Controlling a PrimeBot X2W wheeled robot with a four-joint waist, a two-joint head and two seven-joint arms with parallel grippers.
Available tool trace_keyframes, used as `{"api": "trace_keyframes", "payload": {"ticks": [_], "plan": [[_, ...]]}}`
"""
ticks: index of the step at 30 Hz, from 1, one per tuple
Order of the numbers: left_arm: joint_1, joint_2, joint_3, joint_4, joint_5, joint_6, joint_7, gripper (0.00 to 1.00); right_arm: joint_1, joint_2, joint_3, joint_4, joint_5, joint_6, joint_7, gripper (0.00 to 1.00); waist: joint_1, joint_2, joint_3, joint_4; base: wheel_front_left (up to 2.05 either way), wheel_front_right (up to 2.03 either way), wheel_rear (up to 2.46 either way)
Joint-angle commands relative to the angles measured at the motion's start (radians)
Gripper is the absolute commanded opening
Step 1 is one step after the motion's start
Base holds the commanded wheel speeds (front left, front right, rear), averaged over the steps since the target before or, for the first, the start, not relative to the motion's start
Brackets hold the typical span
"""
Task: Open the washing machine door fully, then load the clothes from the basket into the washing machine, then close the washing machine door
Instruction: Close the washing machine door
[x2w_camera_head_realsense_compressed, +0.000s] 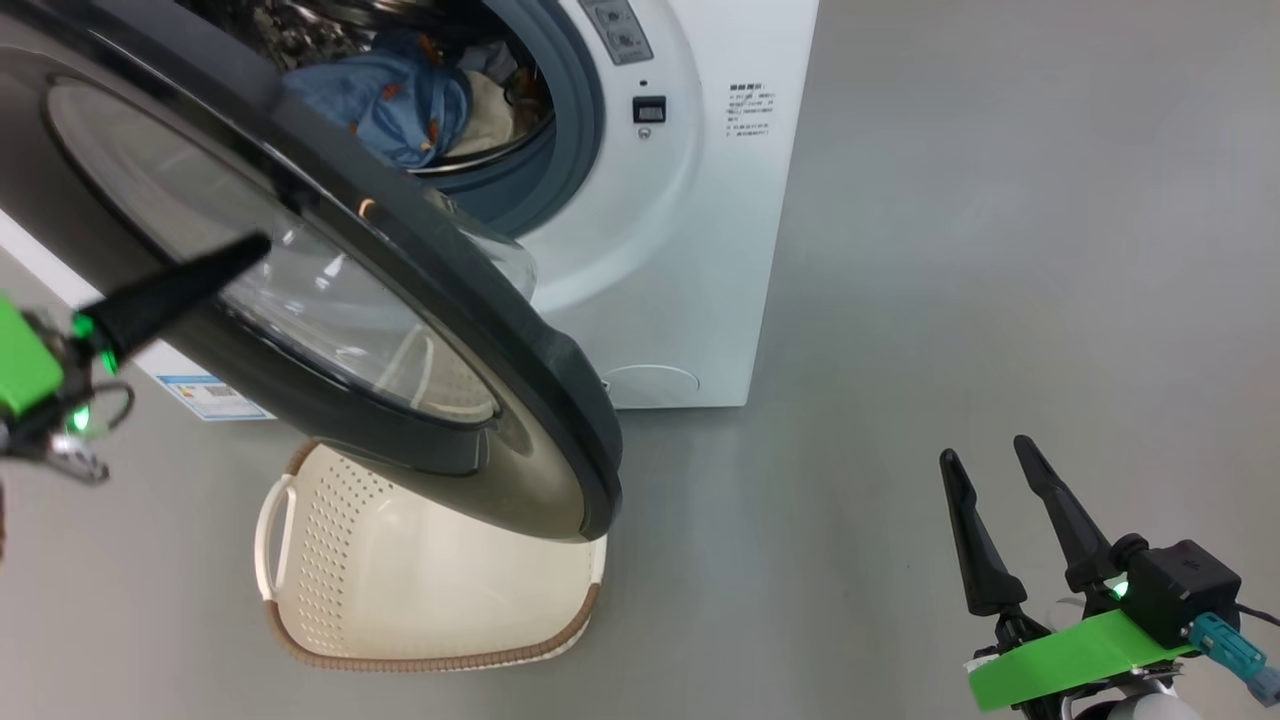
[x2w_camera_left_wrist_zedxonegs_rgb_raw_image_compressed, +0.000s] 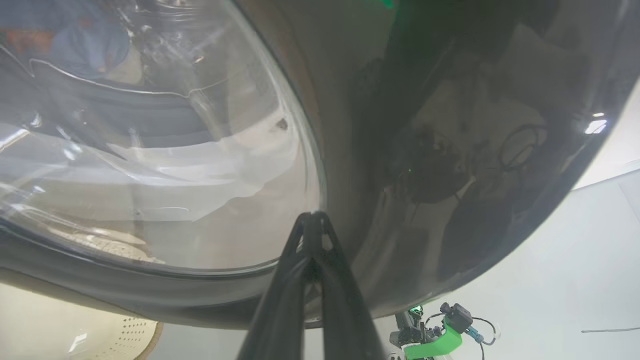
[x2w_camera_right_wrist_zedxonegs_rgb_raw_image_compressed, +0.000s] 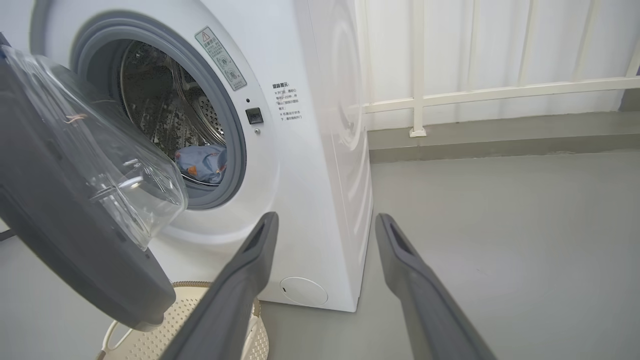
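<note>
- Inside the perforated steel drum of the big white box-shaped washing machine (x2w_camera_head_realsense_compressed: 700, 250) lie the clothes (x2w_camera_head_realsense_compressed: 410, 105): a soft light blue garment with small orange prints, and a cream one behind it.
- The small cream plastic basket (x2w_camera_head_realsense_compressed: 330, 540), with perforated walls and a brown woven-look rim, stands on the grey floor (x2w_camera_head_realsense_compressed: 950, 250) just in front of the machine, partly under the door. The part that I can see holds nothing, so I judge that the loading is finished.
- The large round door (x2w_camera_head_realsense_compressed: 545, 380), with a wide glossy black rim and a bulging clear glass window (x2w_camera_head_realsense_compressed: 330, 320), stands about half open, apart from the grey-blue gasket (x2w_camera_head_realsense_compressed: 580, 120).
- The left gripper (x2w_camera_head_realsense_compressed: 255, 250) has its two dark fingers pressed together with nothing between them. Its tip is at the outer face of the door, at the border of glass and rim. It seems to touch there, but I cannot be sure.
- The right gripper (x2w_camera_head_realsense_compressed: 985, 450) has its fingers spread wide and is empty, low on the right, well apart from the machine.
- The step in hand is, I think, the closing of the door.
- The next move calls for the left gripper to draw back from the door and open, while the door stays as open as it is.
</note>
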Motion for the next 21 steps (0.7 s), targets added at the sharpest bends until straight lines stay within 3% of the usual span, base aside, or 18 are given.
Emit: {"api": "trace_keyframes", "payload": {"ticks": [1, 11, 12, 13, 14, 16, 17, 18, 19, 20, 21], "plan": [[0.009, 0.059, 0.049, -0.029, 0.013, -0.007, -0.014, 0.0, -0.015, -0.007, 0.025, -0.022, -0.013, 0.001, -0.005, 1.0, 0.0, -0.0001, -0.011, 0.001, 0.0, 0.0, 0.0], [0.279, 0.062, 0.098, -0.069, 0.047, -0.007, -0.203, 0.0, -0.005, -0.032, 0.022, -0.021, -0.009, 0.001, -0.005, 1.0, 0.0, -0.0001, -0.033, -0.021, 0.0, 0.0, 0.0], [0.303, 0.057, 0.101, -0.069, 0.047, -0.007, -0.225, 0.04, -0.003, -0.035, 0.021, -0.021, -0.008, 0.001, -0.005, 1.0, 0.0, -0.0001, -0.034, -0.023, 0.0, 0.0, 0.0], [0.328, 0.057, 0.099, -0.068, 0.059, -0.007, -0.251, 0.23, -0.002, -0.037, 0.019, -0.021, -0.007, 0.001, -0.005, 1.0, 0.0, -0.0001, -0.035, -0.025, 0.0, 0.0, 0.0], [0.351, 0.061, 0.088, -0.068, 0.075, -0.007, -0.272, 0.27, -0.001, -0.038, 0.018, -0.021, -0.007, 0.001, -0.005, 1.0, 0.0, -0.0001, -0.037, -0.028, 0.0, 0.0, 0.0], [0.391, 0.053, 0.077, -0.059, 0.088, -0.007, -0.326, 0.48, 0.002, -0.039, 0.018, -0.021, -0.007, 0.001, -0.005, 1.0, 0.0, -0.0001, -0.038, -0.031, 0.0, 0.0, 0.0], [0.41, 0.054, 0.066, -0.053, 0.103, -0.007, -0.353, 0.75, 0.003, -0.039, 0.019, -0.021, -0.008, 0.001, -0.005, 1.0, 0.0, -0.0001, -0.038, -0.034, 0.0, 0.0, 0.0], [0.427, 0.053, 0.054, -0.049, 0.112, -0.007, -0.38, 0.88, 0.004, -0.04, 0.02, -0.021, -0.008, 0.001, -0.005, 1.0, 0.0, -0.0001, -0.038, -0.036, 0.0, 0.0, 0.0], [0.427, 0.053, 0.054, -0.049, 0.112, -0.007, -0.38, 0.88, 0.004, -0.04, 0.02, -0.021, -0.008, 0.001, -0.005, 1.0, 0.0, -0.0001, -0.038, -0.036, 0.0, 0.0, 0.0], [0.442, 0.046, 0.049, -0.041, 0.112, -0.007, -0.412, 1.0, 0.005, -0.04, 0.022, -0.019, -0.008, 0.001, -0.005, 1.0, 0.0, -0.0001, -0.041, -0.04, 0.0, 0.0, 0.0], [0.457, 0.041, 0.044, -0.033, 0.114, -0.007, -0.443, 1.0, 0.006, -0.041, 0.024, -0.018, -0.008, 0.001, -0.005, 1.0, 0.0, -0.0001, -0.041, -0.043, 0.0, 0.0, 0.0]]}}
